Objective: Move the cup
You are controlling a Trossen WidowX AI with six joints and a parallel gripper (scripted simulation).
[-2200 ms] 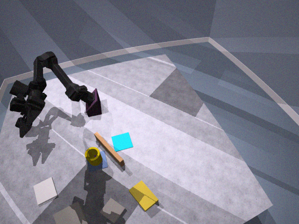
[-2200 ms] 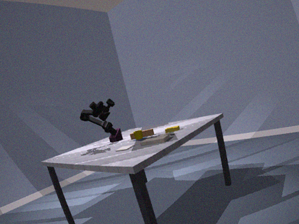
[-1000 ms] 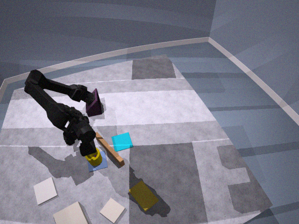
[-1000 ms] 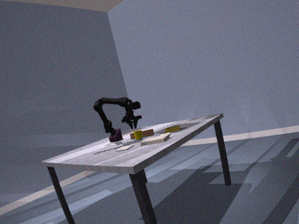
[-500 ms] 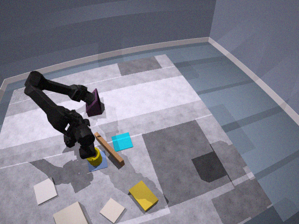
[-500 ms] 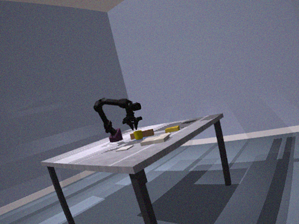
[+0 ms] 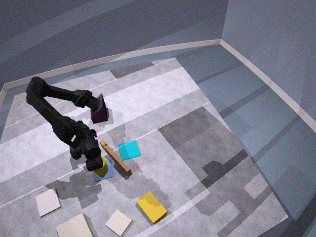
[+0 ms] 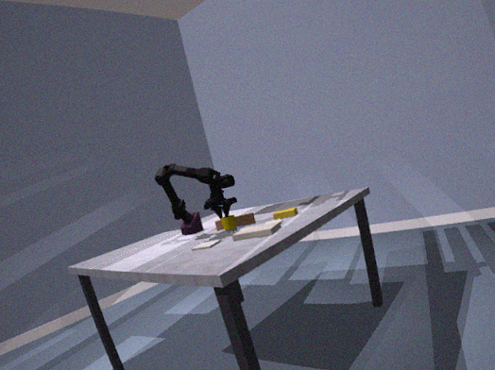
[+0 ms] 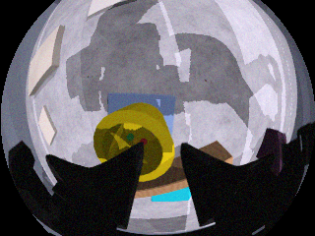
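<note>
Top view: the yellow cup stands upright on the blue pad, on the grey bench. The black arm reaches from its purple base, at 12 o'clock of the cup, and ends in the tool, which covers the cup's 10 o'clock side. A wooden bar lies between the blue pad and the cyan pad, the latter at 1 o'clock of the cup. A yellow block lies at 4 o'clock, and three cream tiles sit toward 7 o'clock.

Exterior view: the tool hangs pointing down just above the cup, whose base rests at bench level.

Wrist view: the tool is set at a narrow, partly closed gap and grips nothing; the cup sits toward 10 o'clock of the gap, its rim meeting one fingertip in the picture (actual contact cannot be judged). Small marbles show inside the cup
</note>
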